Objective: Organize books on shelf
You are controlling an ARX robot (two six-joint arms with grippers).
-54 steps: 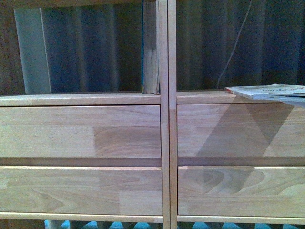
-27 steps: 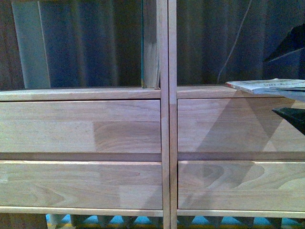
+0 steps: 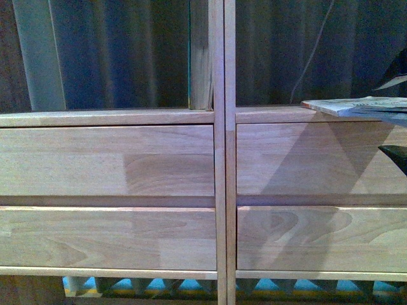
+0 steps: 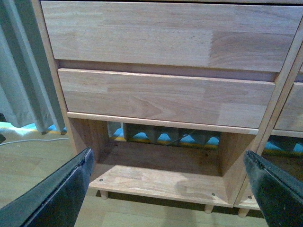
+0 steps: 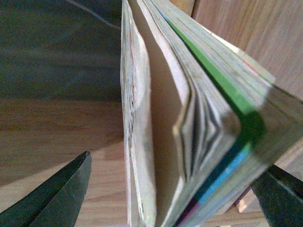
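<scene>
Two books show. A thin softcover book (image 3: 355,105) lies flat at the front lip of the right cubby of the shelf (image 3: 219,159), one corner pointing toward the middle post. Its far end runs out of the front view, so its long axis cannot be told. A tan-edged book (image 3: 201,57) stands upright in the left cubby against that post, long axis vertical and page edges facing out. Four drawer fronts sit below.

The right gripper (image 5: 175,165) is spread wide, one finger on each side of the softcover. The left gripper (image 4: 168,156) is spread too, holds nothing, and faces the lower drawers.
</scene>
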